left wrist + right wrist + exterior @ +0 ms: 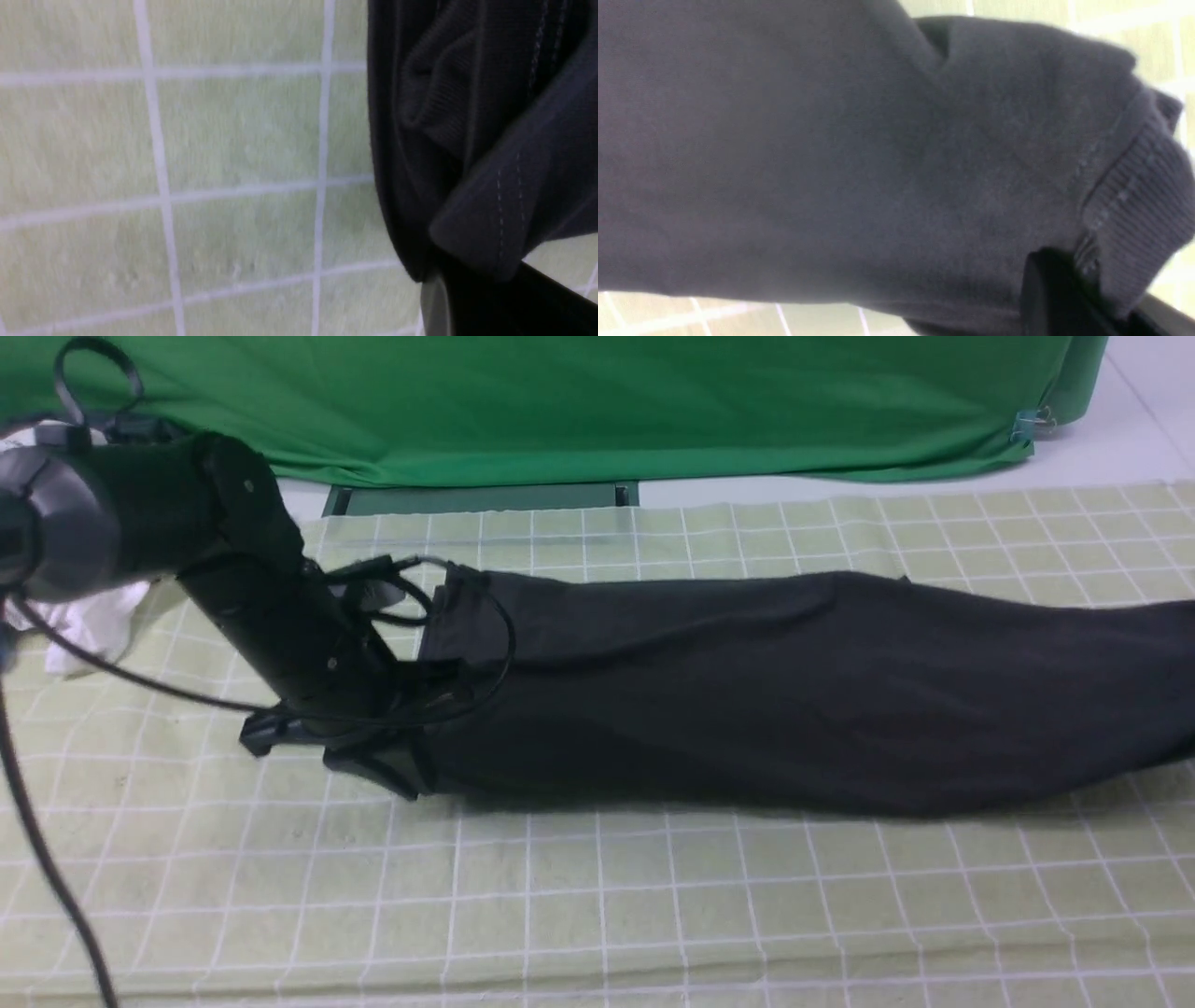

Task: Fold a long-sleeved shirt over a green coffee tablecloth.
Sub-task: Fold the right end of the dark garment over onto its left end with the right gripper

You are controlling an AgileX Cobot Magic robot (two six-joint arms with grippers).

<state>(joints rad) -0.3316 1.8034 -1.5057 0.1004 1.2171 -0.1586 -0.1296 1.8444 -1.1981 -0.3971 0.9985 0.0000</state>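
**A:** Where's everything?

**B:** The wide pale yellow-green gridded tablecloth (597, 896) lies spread. The dark charcoal long-sleeved shirt (794, 691) stretches from nine to three o'clock across it. Your left fingers (433, 308) pinch its hem, and your right fingers (1050, 298) pinch its ribbed edge.

**A:** Risk?

**B:** I'd judge that uneven pulls could slip the fabric free.

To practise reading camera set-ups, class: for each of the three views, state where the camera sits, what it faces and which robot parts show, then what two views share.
Front view: between the arms, facing forward over the tablecloth at the shirt; left arm shows.
Left wrist view: on that wrist, close on the shirt's stitched edge; left fingers show.
Right wrist view: on that wrist, close on the shirt's ribbed band; right fingers show.
Shared: both wrist views see shirt against tablecloth.
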